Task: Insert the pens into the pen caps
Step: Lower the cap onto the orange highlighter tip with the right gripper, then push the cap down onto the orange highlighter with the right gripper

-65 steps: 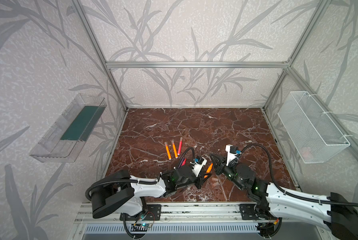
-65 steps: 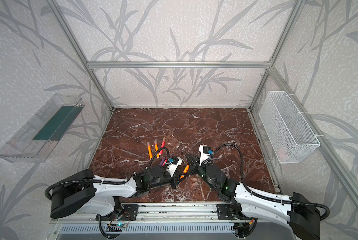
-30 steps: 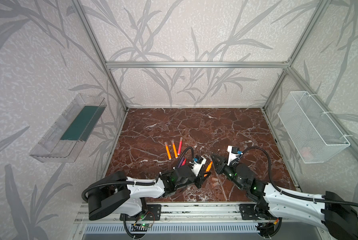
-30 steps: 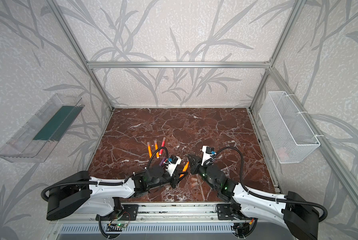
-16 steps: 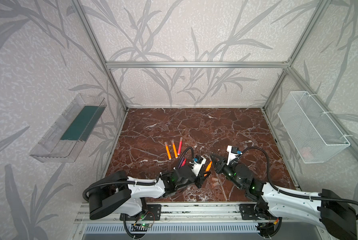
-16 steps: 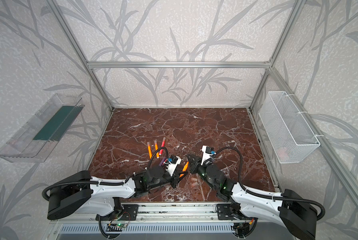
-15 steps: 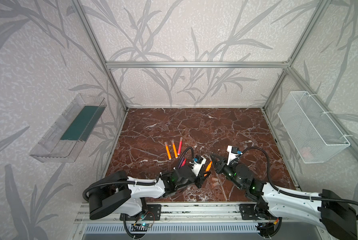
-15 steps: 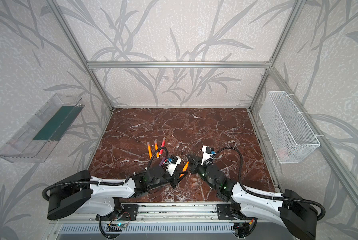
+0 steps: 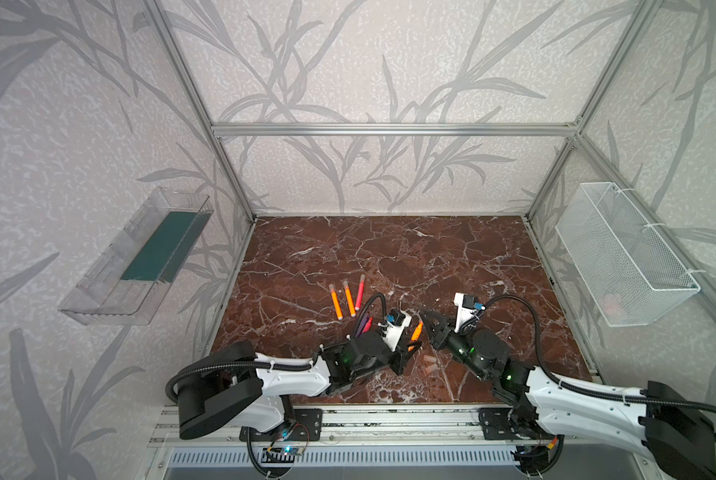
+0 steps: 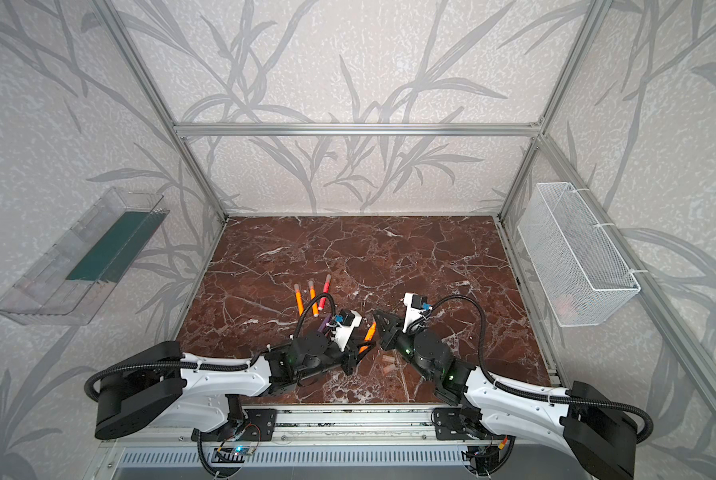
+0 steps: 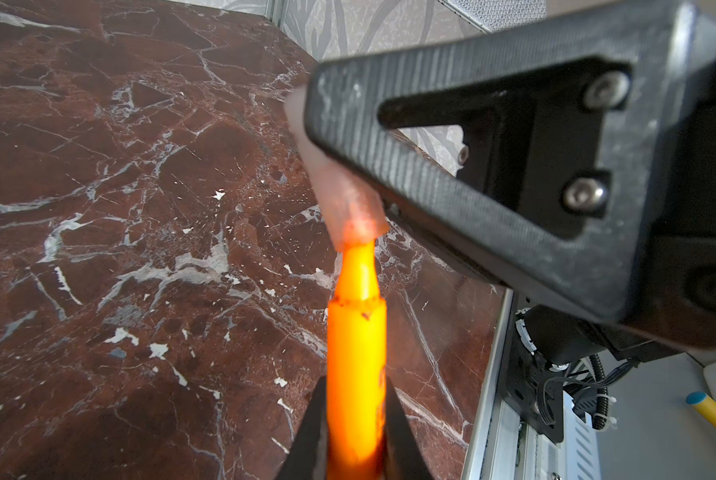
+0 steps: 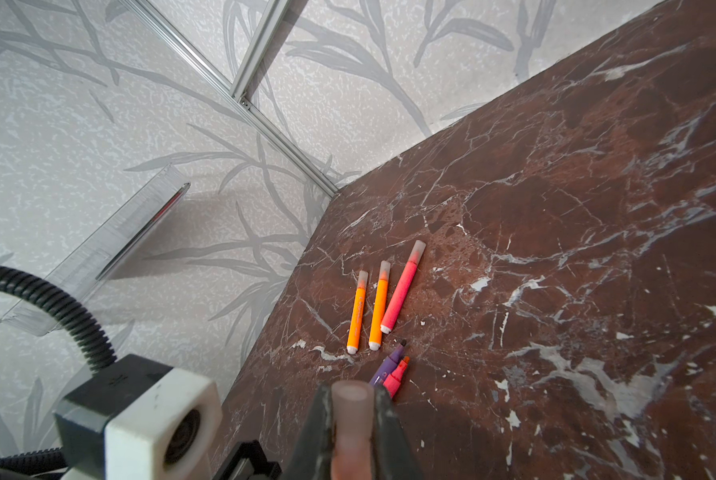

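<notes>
My left gripper point(image 11: 355, 386) is shut on an orange pen point(image 11: 356, 353), which it holds above the marble floor in both top views point(image 9: 417, 330) point(image 10: 370, 331). My right gripper point(image 12: 351, 390) is shut on a translucent pinkish pen cap point(image 12: 350, 415). In the left wrist view the pen's tip touches the mouth of that cap point(image 11: 342, 199). Two orange pens point(image 12: 356, 311) point(image 12: 379, 305) and a red-pink pen point(image 12: 402, 286) lie capped side by side. A purple pen point(image 12: 387, 365) and a red-pink pen point(image 12: 396, 376) lie uncapped near them.
Two loose pen caps point(image 9: 430, 358) point(image 9: 431, 368) lie on the floor under the grippers. A clear plastic tray point(image 9: 140, 257) hangs on the left wall and a white wire basket point(image 9: 622, 257) on the right wall. An aluminium rail point(image 9: 389, 411) runs along the front edge.
The right gripper with the cap has edged slightly closer to the orange pen's tip. The left arm has shifted slightly.
</notes>
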Controlling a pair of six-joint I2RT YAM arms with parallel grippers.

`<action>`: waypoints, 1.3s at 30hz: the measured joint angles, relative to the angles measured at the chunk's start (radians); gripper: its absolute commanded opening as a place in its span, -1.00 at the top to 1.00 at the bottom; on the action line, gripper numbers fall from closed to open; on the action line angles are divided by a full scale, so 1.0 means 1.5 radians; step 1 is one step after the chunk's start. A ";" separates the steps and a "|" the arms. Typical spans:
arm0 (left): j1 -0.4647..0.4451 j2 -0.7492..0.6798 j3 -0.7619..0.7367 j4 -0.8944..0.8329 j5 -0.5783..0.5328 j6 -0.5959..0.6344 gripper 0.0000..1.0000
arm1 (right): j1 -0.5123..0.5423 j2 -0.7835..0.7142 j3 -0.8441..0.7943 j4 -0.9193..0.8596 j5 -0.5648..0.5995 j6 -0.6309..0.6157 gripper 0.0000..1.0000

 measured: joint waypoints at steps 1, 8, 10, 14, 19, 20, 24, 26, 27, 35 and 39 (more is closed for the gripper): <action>0.002 0.000 0.000 0.001 0.003 -0.002 1.00 | 0.002 0.003 -0.001 0.006 -0.002 0.000 1.00; 0.033 -0.003 0.000 0.004 0.058 -0.036 1.00 | 0.031 0.043 -0.003 0.063 0.034 -0.015 1.00; 0.045 -0.007 0.000 0.005 0.078 -0.049 1.00 | 0.037 0.052 -0.003 0.079 0.047 -0.021 1.00; 0.066 -0.025 -0.001 0.010 0.109 -0.071 1.00 | 0.053 0.062 -0.003 0.111 0.063 -0.024 1.00; 0.076 -0.064 -0.004 0.002 0.128 -0.082 1.00 | 0.063 0.075 0.001 0.157 0.067 -0.024 1.00; 0.078 -0.068 -0.005 0.002 0.129 -0.083 1.00 | 0.063 0.079 0.003 0.165 0.066 -0.024 0.95; 0.084 -0.081 -0.012 -0.004 0.133 -0.084 1.00 | 0.064 0.095 0.011 0.173 0.062 -0.023 0.56; 0.087 -0.088 -0.014 0.001 0.128 -0.081 1.00 | 0.070 0.097 0.013 0.162 0.050 -0.022 0.38; 0.091 -0.093 -0.014 0.005 0.123 -0.079 1.00 | 0.076 0.097 0.013 0.152 0.043 -0.021 0.29; 0.098 -0.118 -0.017 0.017 0.102 -0.019 1.00 | 0.085 0.012 0.013 0.020 0.036 -0.038 -0.37; 0.096 -0.114 -0.024 0.021 0.105 0.022 1.00 | 0.084 -0.048 0.022 -0.052 0.040 -0.061 -0.49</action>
